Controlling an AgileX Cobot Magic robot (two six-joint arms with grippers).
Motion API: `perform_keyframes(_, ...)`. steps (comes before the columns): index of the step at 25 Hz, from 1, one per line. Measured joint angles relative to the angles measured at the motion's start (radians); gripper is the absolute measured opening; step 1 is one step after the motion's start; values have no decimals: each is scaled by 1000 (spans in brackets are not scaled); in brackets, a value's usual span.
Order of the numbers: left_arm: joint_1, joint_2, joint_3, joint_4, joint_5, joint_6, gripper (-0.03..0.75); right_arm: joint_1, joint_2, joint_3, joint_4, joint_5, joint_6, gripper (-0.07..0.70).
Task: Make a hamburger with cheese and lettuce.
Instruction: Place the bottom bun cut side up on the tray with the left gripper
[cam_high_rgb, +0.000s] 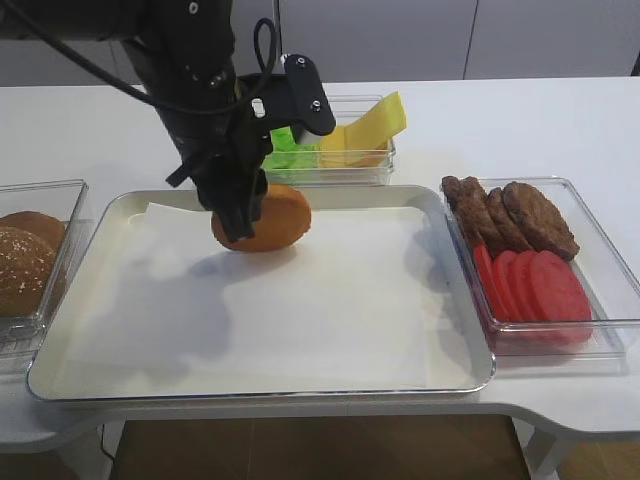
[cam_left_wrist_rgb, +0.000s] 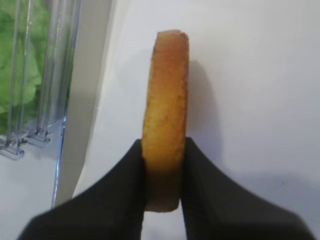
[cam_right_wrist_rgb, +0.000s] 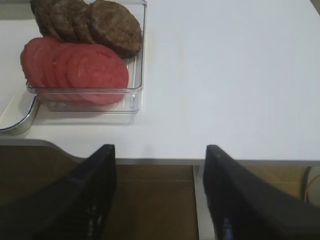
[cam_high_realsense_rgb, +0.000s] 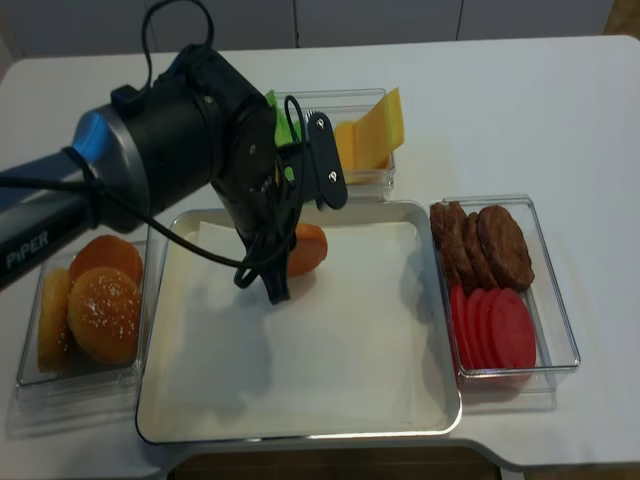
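The tray is shiny polished metal, lined with matt white paper. The bins are clear glossy plastic. The bun half has a matt, finely grainy crust. The counter is smooth white

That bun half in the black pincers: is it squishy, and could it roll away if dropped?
The bun half probably holds its shape: the left tool pinches it without visible denting. Held on edge and round, it might roll briefly, then tip flat.

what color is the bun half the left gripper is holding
Golden-orange brown: the bun half shows best in the left wrist view, pinched edge-on by the left gripper.
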Motion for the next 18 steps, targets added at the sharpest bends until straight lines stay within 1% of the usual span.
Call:
perform_keyframes(3,-6,0,0,-2,0,2,138,0,0,0,0,0,0,440)
perform_keyframes(11,-7,0,0,-2,33,2,138,0,0,0,0,0,0,440)
perform_keyframes(18,-7,1,0,-30,37,2,135,0,0,0,0,0,0,440)
